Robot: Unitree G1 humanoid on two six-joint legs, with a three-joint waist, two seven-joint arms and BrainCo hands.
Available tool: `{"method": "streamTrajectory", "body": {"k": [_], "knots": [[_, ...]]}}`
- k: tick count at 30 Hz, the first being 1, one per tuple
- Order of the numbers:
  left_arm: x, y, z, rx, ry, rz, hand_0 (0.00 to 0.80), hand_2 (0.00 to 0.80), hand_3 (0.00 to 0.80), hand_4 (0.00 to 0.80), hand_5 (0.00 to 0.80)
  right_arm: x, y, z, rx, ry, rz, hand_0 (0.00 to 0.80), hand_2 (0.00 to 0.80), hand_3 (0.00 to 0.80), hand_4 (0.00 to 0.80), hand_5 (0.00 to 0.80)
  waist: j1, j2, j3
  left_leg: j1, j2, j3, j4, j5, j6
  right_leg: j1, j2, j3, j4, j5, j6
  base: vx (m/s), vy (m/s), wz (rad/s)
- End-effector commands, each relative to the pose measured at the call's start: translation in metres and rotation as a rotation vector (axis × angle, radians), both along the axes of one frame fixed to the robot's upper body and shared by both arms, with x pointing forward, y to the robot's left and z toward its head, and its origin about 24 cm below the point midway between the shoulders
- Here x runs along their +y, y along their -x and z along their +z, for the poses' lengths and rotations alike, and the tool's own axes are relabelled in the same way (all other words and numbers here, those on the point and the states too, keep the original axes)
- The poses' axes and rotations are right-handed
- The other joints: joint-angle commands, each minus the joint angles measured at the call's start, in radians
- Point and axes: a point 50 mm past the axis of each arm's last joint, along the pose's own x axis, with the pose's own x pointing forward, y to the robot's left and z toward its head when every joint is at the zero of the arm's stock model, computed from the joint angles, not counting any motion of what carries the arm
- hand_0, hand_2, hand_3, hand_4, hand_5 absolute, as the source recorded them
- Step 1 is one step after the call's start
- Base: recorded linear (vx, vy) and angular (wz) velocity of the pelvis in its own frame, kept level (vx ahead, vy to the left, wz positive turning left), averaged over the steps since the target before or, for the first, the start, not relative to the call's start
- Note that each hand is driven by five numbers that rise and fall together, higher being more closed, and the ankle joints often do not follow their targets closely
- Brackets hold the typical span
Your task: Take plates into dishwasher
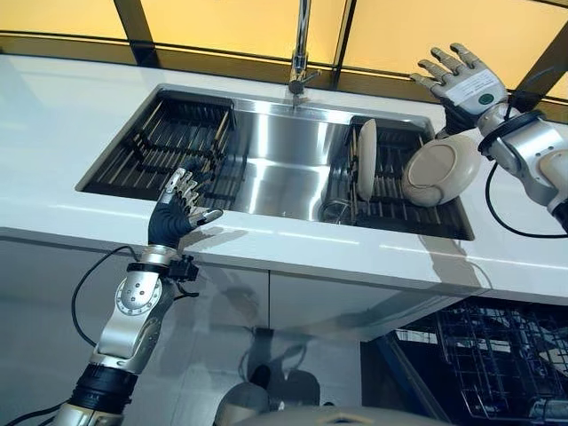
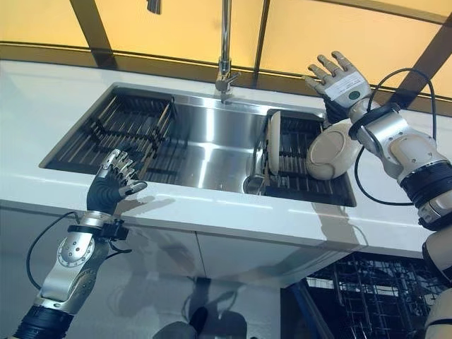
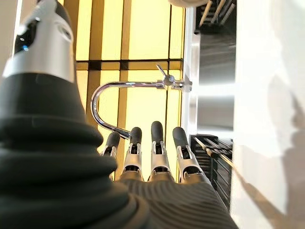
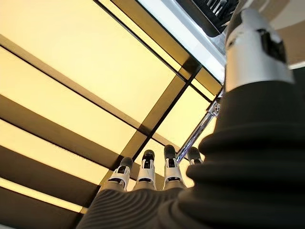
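Observation:
Two beige plates are in the dark rack [image 1: 390,197] at the right end of the steel sink [image 1: 277,169]. One plate [image 1: 366,158] stands on edge. The other, a larger round plate [image 1: 441,169], leans at the rack's right side, just below my right wrist. My right hand [image 1: 463,82] is raised above and behind that plate, fingers spread and open, holding nothing; its wrist view shows straight fingers [image 4: 144,171]. My left hand [image 1: 180,211] hovers over the sink's front rim at the left, fingers relaxed and open, with nothing in it.
A second dark rack [image 1: 177,140] fills the sink's left end. The tall tap [image 1: 300,55] rises behind the sink's middle. White counter [image 1: 53,124] surrounds the sink. Below at the lower right the dishwasher's wire basket [image 1: 497,355] stands pulled out.

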Motion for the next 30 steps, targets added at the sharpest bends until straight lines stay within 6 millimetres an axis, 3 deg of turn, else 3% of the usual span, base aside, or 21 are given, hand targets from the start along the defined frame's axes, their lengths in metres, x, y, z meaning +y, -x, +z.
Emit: {"method": "streamTrajectory", "body": {"k": [1,16,30], "knots": [[-0.005,-0.002,0.026,-0.13,-0.024,-0.063,0.0,0.0,0.0,0.0,0.0,-0.016,0.012,0.07,-0.219,0.011,-0.076,0.0,0.0,0.0,0.0,0.0,0.02,0.001,-0.011,0.017,-0.032,0.06,0.0,-0.062,0.07,-0.029,0.042,-0.007,0.005,0.004,-0.025,0.0,0.0,0.0],[-0.013,-0.004,0.033,-0.198,0.028,-0.069,0.0,0.0,0.0,0.0,0.0,0.013,0.003,0.065,-0.248,0.153,-0.005,0.0,0.0,0.0,0.0,0.0,0.028,0.022,0.036,-0.005,-0.036,0.039,0.0,-0.063,0.072,-0.05,0.036,-0.008,0.005,-0.001,-0.026,-0.011,0.004,0.02],[-0.016,-0.004,0.04,-0.251,0.026,-0.101,0.0,0.0,0.0,0.0,0.0,0.023,-0.004,0.06,-0.192,0.235,0.01,0.0,0.0,0.0,0.0,0.0,0.035,0.025,0.065,-0.025,-0.038,0.032,0.0,-0.062,0.07,-0.068,0.033,-0.011,0.005,0.0,-0.029,-0.009,0.007,0.03]]}}
